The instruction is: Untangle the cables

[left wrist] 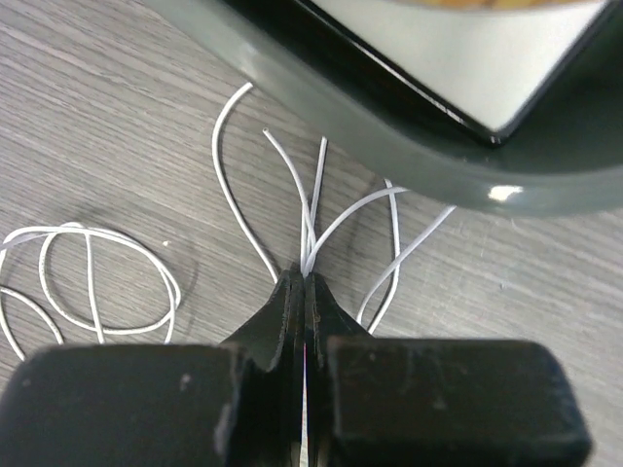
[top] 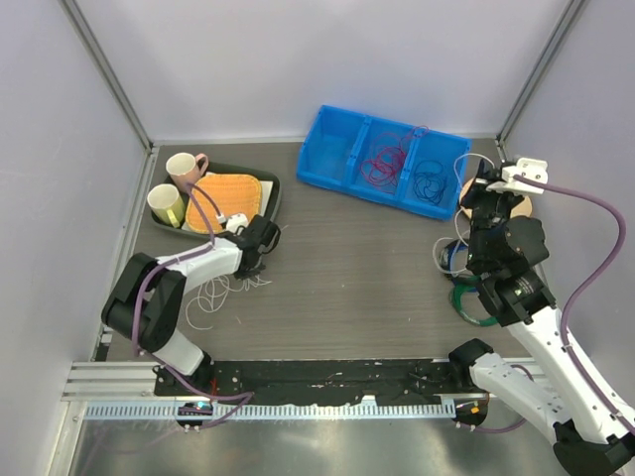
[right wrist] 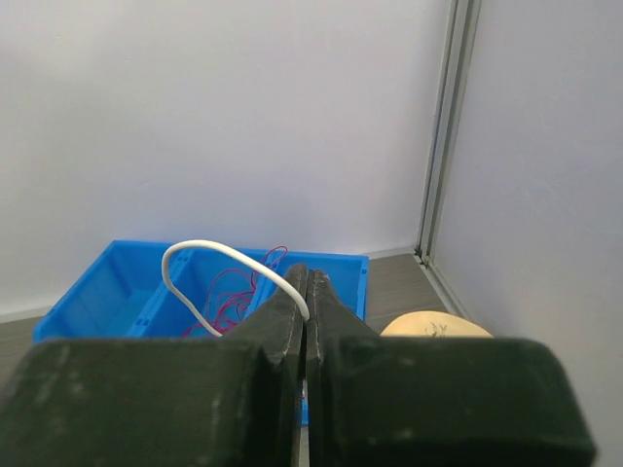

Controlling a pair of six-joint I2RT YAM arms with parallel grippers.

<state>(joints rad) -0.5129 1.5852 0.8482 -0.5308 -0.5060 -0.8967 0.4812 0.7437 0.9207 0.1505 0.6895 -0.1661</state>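
From above, the left gripper (top: 260, 241) sits at the dark tray's (top: 274, 198) 5 o'clock corner, with loose white cables (top: 213, 293) on the table (top: 347, 268) at its 7 o'clock. Red cables (top: 382, 164) lie in the blue bin's (top: 332, 149) middle compartment and dark blue cables (top: 432, 183) in the right one. The right gripper (top: 478, 188) hangs at the bin's 3 o'clock end. Left wrist: the jaws are pressed together on white strands (left wrist: 311, 209) that fan toward 12 o'clock, just below the tray rim. Right wrist: the jaws are closed, pinching a white cable loop (right wrist: 209, 255) that arches toward 10 o'clock in front of the bin.
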